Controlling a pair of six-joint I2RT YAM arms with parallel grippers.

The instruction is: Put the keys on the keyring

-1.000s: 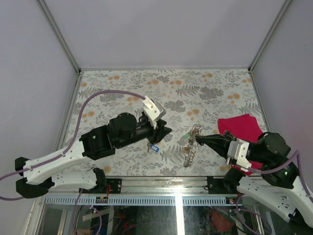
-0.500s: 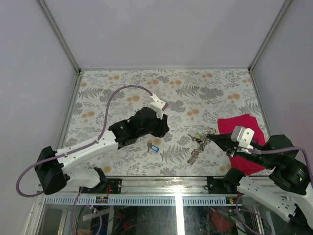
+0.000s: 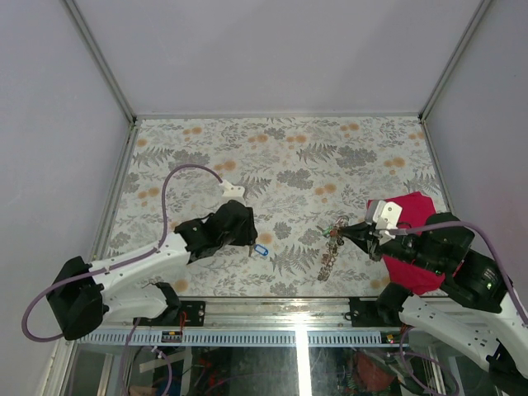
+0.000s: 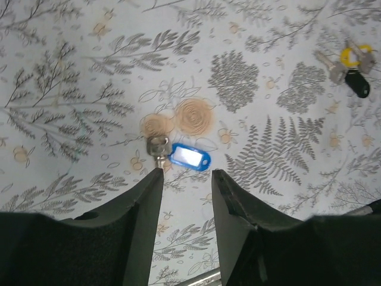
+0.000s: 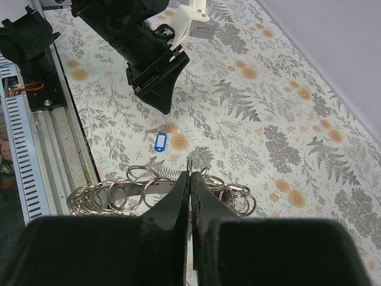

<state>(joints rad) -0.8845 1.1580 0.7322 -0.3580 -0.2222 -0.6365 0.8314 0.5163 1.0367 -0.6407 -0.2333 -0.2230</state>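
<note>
A key with a blue plastic tag (image 3: pixel 261 249) lies flat on the floral table. My left gripper (image 3: pixel 250 242) hovers just short of it, open, with nothing between its fingers. In the left wrist view the blue key (image 4: pixel 189 157) sits just beyond the left gripper (image 4: pixel 185 176). Yellow- and black-headed keys (image 4: pixel 352 70) lie at the far right. My right gripper (image 5: pixel 190 177) is shut on the thin ring of the keyring (image 5: pixel 128 192), whose linked silvery loops trail to both sides. From above, the keyring (image 3: pixel 328 256) hangs off the right gripper (image 3: pixel 346 233).
A crimson cloth (image 3: pixel 415 208) lies at the right, partly under the right arm. The metal rail (image 3: pixel 289 318) runs along the table's near edge. Grey walls close in the left, right and back sides.
My left gripper has come down toward the table, closer to the blue key. The right gripper shifted slightly with the keyring, and the chain swung a little.
</note>
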